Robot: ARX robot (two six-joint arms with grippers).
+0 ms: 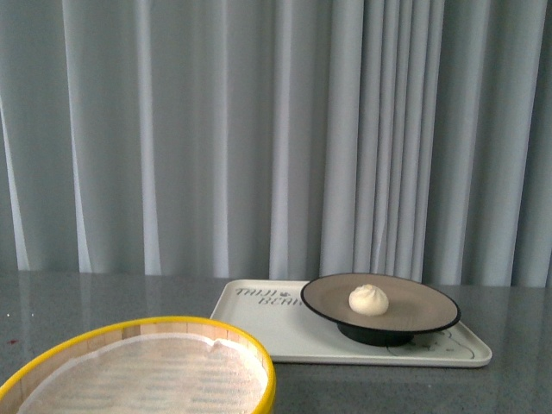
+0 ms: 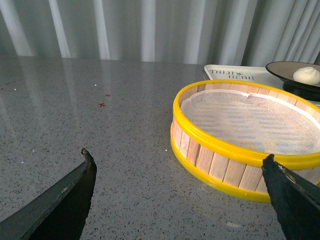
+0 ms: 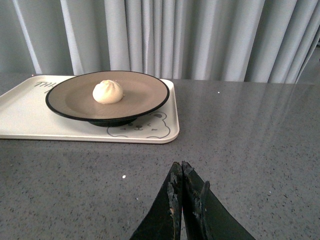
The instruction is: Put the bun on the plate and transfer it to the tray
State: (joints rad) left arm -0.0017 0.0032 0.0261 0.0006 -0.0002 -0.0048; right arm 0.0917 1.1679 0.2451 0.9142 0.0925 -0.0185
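The cream-white bun sits on the beige-grey plate with a black rim. The plate stands on the cream-white tray with dark lettering, on the grey table. They also show in the right wrist view: bun, plate, tray. My right gripper is shut and empty, over bare table in front of the tray. My left gripper is open and empty, low over the table beside the steamer basket. Bun, plate and tray lie beyond it. Neither arm shows in the front view.
A yellow-rimmed bamboo steamer basket with a white liner stands at the front left; it also shows in the left wrist view. Grey curtains hang behind the table. Small red marks lie on the table.
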